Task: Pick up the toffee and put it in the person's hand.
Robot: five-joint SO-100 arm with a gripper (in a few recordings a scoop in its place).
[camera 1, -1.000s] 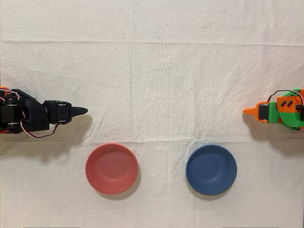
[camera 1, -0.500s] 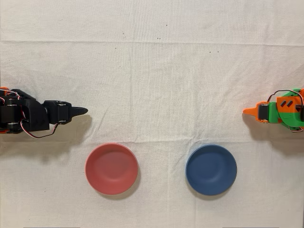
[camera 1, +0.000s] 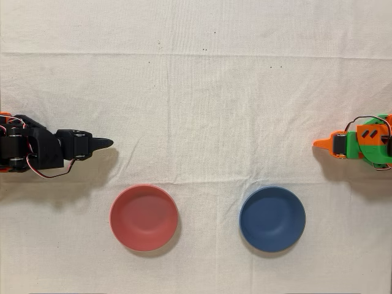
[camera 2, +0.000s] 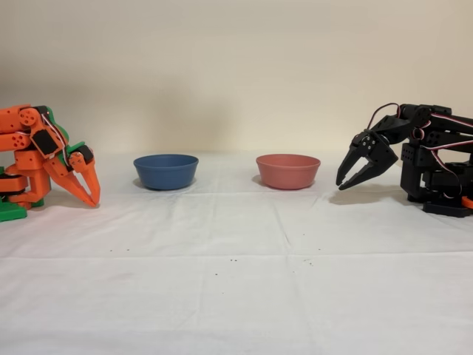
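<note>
Black arm's pincer (camera 2: 346, 180) hangs at the right of the fixed view, tips aimed down and toward the left, just above the cloth; its two fingers (camera 2: 362, 177) stand a little apart w/ nothing between them, so slightly spread, holding nothing. In the overhead view the same pincer (camera 1: 105, 143) sits at the left edge, pointing right, fingers stacked into one dark point, shadow just below it on the cloth. Arm body (camera 2: 432, 166) is folded back behind it, red and white wires looping over the top joints.

Nearest thing is the pink bowl (camera 2: 287, 171), just left of the pincer in the fixed view, apart from it, not touching. Overhead it lies below and right of the pincer (camera 1: 144, 217); its inside looks bare. Blue bowl (camera 2: 165, 171) stands further left in the fixed view, well apart from the pink one; overhead it's to the right (camera 1: 272, 218), on the same row, inside also looks bare.

Idle orange arm (camera 2: 44, 159) is at the far side, tips down near the cloth.

White creased cloth covers the tabletop (camera 1: 202, 98); a few tiny dark specks (camera 2: 235, 259) dot it.

Can't make out the toffee anywhere on the cloth or in either bowl.
</note>
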